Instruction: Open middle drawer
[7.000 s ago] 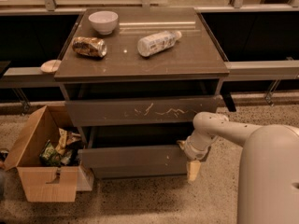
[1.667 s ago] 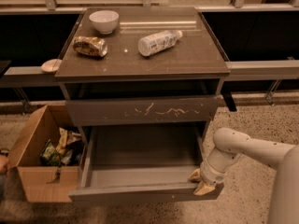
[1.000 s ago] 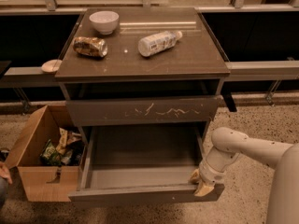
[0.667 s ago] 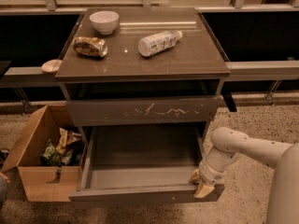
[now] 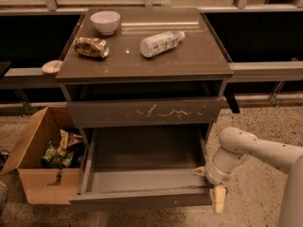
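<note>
Camera view, single frame. The gripper [image 5: 209, 185] sits below the desk's right front corner, at the right end of the middle drawer [image 5: 142, 198]. One beige finger [image 5: 198, 170] lies inside the drawer against its right wall and the other [image 5: 218, 200] hangs outside the front panel. It is open and not clamped on that panel. The white arm [image 5: 265, 150] enters from beyond the desk's right edge.

The middle drawer stands drawn well out past the desk's front edge, with its grey interior exposed and no contents visible. Its long axis runs parallel to that front edge, and nearly its whole width extends from the gripper toward the left front corner. Its travel is perpendicular, away from the front edge. The opening looks essentially complete, so any further pull would follow that same line.

Above it, the scratched upper front [image 5: 144, 111] is shut beneath the desk [image 5: 194, 63]. On top lie a bottle [image 5: 161, 42] on its side near the centre, a white bowl [image 5: 105, 21] toward the back left corner and a crumpled can [image 5: 91, 47] near the left edge. A cardboard box [image 5: 33, 178] stands on the floor beyond the left edge.
</note>
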`<act>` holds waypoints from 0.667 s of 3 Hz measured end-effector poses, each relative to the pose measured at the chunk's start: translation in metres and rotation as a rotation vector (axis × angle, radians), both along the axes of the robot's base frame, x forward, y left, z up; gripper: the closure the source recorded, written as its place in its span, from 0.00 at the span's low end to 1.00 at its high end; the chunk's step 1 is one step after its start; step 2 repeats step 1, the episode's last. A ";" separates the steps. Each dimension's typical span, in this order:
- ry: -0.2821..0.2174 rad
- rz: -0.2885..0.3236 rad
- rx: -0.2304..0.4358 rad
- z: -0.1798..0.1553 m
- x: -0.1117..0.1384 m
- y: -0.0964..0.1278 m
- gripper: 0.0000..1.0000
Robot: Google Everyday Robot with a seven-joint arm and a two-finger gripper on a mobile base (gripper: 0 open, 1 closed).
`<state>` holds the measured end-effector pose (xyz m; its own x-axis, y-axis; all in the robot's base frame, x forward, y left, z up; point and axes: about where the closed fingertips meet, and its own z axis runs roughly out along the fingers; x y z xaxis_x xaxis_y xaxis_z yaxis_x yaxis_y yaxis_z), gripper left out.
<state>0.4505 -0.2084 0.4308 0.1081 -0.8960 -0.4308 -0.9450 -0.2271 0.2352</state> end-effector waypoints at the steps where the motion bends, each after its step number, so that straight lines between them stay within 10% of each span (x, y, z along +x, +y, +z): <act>1: -0.117 0.086 0.111 0.079 0.004 -0.014 0.00; 2: -0.117 0.086 0.111 0.079 0.004 -0.014 0.00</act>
